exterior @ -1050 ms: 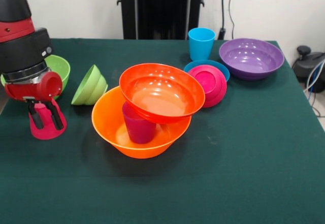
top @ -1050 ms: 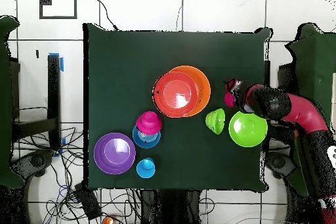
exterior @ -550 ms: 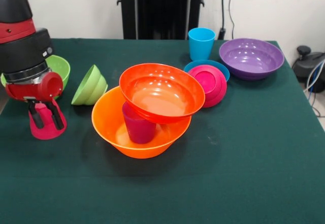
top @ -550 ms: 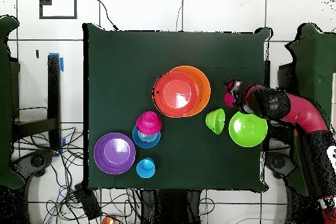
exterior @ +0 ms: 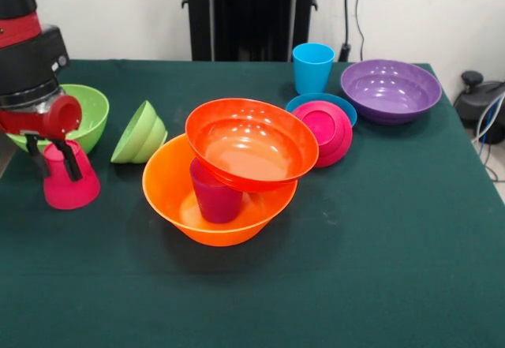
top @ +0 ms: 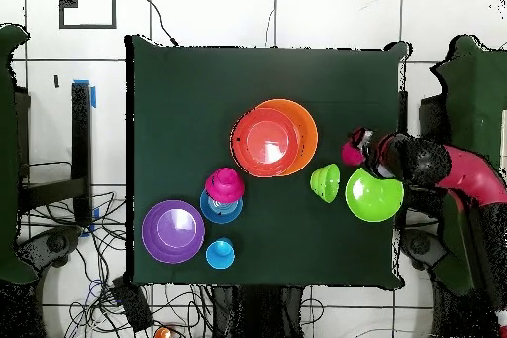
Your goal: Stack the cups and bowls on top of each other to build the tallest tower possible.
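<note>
An upturned red-pink cup stands at the table's left side, and my gripper is shut on it, one finger on each side. From above the cup shows beside the large lime green bowl. In the middle, the large orange bowl holds a purple-magenta cup, and the red-orange bowl rests tilted on that cup. The sky blue cup stands at the back. A small pink-red bowl lies tilted on a small blue bowl.
A small lime green bowl lies on its side between the large lime green bowl and the orange pile. The large purple bowl sits at the back right. The table's left edge is close to the gripper.
My gripper has shifted left toward the large lime green bowl. The red-pink cup has moved a little with it. Everything else is still.
</note>
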Motion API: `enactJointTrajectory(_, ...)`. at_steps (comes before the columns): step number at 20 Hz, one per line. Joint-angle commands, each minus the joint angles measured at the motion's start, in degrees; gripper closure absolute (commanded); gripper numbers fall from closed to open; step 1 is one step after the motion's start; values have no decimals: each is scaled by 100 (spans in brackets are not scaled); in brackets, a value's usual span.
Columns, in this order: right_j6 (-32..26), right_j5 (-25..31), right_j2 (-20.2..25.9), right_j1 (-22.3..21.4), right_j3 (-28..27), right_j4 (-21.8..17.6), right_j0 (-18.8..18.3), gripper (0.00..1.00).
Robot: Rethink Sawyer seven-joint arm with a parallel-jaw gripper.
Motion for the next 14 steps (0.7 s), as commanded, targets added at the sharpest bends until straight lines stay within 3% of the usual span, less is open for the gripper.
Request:
enactJointTrajectory(1, -1796, 1784, -351, -382, 458, 173, 370, 0)
enactJointTrajectory(5, -2120, 2333, -137, -414, 521, 333, 336, 0)
enactJointTrajectory(14, -2305, 2688, 1, -264, 374, 283, 372, 0)
